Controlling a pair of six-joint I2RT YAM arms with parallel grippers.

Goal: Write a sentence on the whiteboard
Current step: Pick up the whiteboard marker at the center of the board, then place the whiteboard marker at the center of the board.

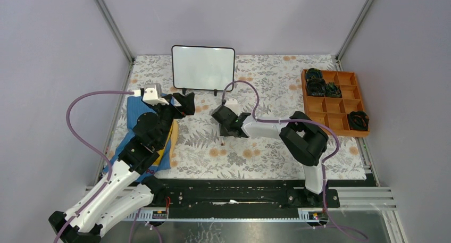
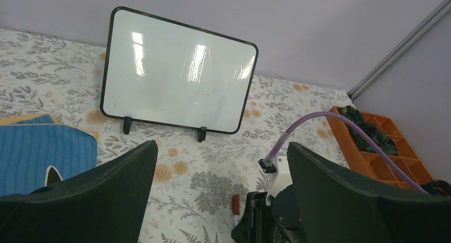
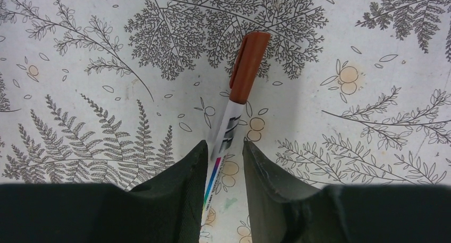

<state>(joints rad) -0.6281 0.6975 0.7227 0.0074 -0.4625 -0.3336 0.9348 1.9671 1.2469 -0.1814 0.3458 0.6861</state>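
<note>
1. White, blank whiteboard (image 1: 203,67) stands upright at the far edge of the surface (image 1: 266,159), facing the near edge for writing.
2. Right end effector (image 3: 224,147) straddles the capped marker (image 3: 235,107), fingers (image 3: 178,184) narrowly apart, seemingly not yet clamped.
3. Left end effector (image 2: 222,147) hovers wide apart, empty.

Worktop (image 1: 255,158), spread with a grey leaf-and-flower print. Carries the whiteboard (image 1: 203,67) upright on two black feet at the far edge, an orange compartment tray (image 1: 305,94) at the far right, a blue cloth (image 1: 125,142) over something yellow at the left, and near the middle a marker (image 3: 234,115) lying flat, red-brown cap on.
</note>
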